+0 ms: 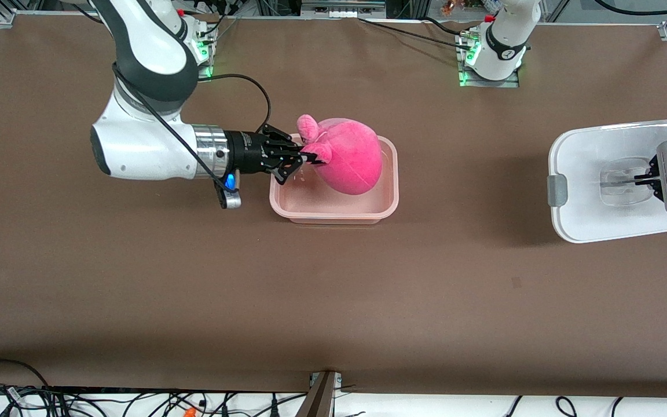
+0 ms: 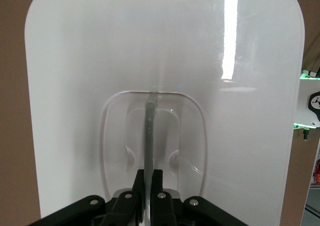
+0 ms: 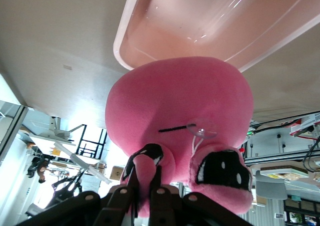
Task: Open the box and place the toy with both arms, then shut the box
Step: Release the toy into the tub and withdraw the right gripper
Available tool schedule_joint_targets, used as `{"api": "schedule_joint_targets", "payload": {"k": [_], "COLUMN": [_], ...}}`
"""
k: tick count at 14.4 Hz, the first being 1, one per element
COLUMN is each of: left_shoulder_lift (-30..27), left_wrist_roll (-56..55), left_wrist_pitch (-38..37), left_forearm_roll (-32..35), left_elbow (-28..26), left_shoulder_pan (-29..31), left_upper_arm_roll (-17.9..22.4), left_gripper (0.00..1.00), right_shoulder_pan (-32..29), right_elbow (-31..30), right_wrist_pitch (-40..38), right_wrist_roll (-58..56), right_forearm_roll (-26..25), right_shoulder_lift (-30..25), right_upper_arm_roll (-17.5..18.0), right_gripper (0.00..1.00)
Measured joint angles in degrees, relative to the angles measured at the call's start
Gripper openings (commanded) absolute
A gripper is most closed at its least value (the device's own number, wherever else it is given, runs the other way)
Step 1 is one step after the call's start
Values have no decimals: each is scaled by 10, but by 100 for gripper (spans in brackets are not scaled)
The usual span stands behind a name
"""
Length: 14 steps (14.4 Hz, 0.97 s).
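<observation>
The pale pink tub of the box (image 1: 333, 211) stands open in the middle of the table. My right gripper (image 1: 308, 157) is shut on a small limb of the bright pink plush toy (image 1: 351, 155) and holds it over the tub (image 3: 165, 36). In the right wrist view the toy (image 3: 180, 106) hangs from my fingers with the tub under it. The white lid (image 1: 594, 179) is off the tub, at the left arm's end of the table. My left gripper (image 1: 639, 180) is shut on the lid's clear recessed handle (image 2: 149, 131); whether the lid rests on the table I cannot tell.
A grey clip (image 1: 557, 191) sits on the lid's edge that faces the tub. Bare brown table lies between tub and lid. Cables run along the edge nearest the camera, and both arm bases stand along the table's edge farthest from the camera.
</observation>
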Motion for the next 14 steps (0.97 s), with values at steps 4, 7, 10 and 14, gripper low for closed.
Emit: {"api": "schedule_joint_targets", "payload": {"k": [4, 7, 10, 14], "left_shoulder_lift": [0, 0, 0, 1], "left_wrist_roll": [0, 0, 0, 0], "left_wrist_pitch": [0, 0, 0, 0], "left_forearm_roll": [0, 0, 0, 0], "left_elbow": [0, 0, 0, 0], "left_shoulder_pan": [0, 0, 0, 0], "left_upper_arm_roll": [0, 0, 0, 0], "left_gripper": [0, 0, 0, 0], "right_shoulder_pan": [0, 0, 0, -1], "right_elbow": [-17, -17, -17, -17], "right_wrist_pitch": [0, 0, 0, 1], "right_wrist_roll": [-38, -57, -64, -70], "right_forearm_roll": [4, 5, 5, 6], "right_shoulder_lift": [24, 39, 48, 49], "right_upper_arm_roll": [0, 0, 0, 0], "right_gripper": [0, 0, 26, 100]}}
